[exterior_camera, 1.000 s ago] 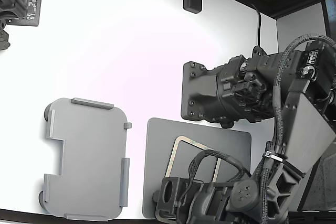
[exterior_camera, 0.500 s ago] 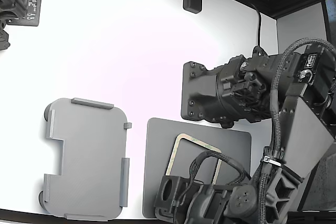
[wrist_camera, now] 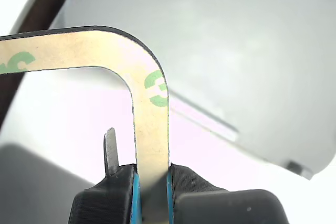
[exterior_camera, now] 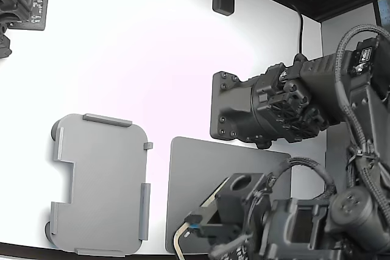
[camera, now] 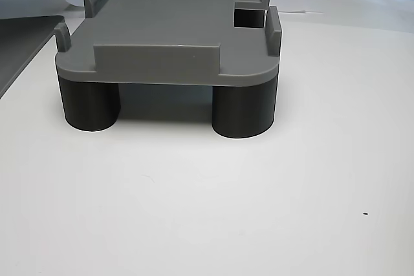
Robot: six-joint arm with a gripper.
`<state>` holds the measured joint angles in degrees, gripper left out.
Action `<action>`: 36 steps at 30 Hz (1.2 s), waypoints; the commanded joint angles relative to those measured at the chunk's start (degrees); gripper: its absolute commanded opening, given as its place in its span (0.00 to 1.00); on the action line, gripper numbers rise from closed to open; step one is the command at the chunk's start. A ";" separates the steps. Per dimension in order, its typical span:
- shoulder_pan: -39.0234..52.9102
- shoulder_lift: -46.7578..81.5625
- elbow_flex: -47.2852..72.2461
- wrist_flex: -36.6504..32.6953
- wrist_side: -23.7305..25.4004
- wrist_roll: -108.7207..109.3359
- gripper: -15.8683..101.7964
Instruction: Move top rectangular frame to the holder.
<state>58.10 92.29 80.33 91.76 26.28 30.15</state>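
Gripper (wrist_camera: 152, 182) pinches the top rectangular frame (wrist_camera: 149, 103) by one side, its blue-lined pads pressed against both edges of the tan strip. In the exterior view, the frame's corner (exterior_camera: 178, 240) shows at six o'clock, over the dark grey slab (exterior_camera: 201, 175). The holder (exterior_camera: 100, 181) sits at eight o'clock on the white table (exterior_camera: 134, 59), nothing in it.

My frame (wrist_camera: 151, 124) is beige-tan with green mottled marks and a dark edge; my black jaws wear blue pads (wrist_camera: 136, 195); the holder (exterior_camera: 100, 181) is light grey.
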 commanded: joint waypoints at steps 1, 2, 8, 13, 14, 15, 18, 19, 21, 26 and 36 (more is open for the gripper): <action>-2.02 7.73 2.55 -2.02 4.31 21.18 0.04; -2.64 9.23 3.60 -2.11 5.89 25.14 0.04; -10.90 10.99 1.58 2.99 8.53 47.37 0.04; -19.16 7.82 -2.55 2.99 3.52 65.13 0.04; -20.57 6.86 -3.69 3.08 2.37 68.47 0.04; -22.06 5.71 -4.83 3.08 1.67 71.89 0.04; -24.79 2.37 -6.77 3.08 -0.62 80.95 0.04; -25.31 1.67 -6.77 3.08 -0.88 83.06 0.04; -26.02 0.79 -6.33 3.08 -1.67 85.78 0.04; -26.81 -1.76 -6.24 3.08 -4.66 90.09 0.04; -29.71 -10.37 -10.81 3.08 -16.44 93.52 0.04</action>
<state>29.62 81.65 71.28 94.31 11.87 123.49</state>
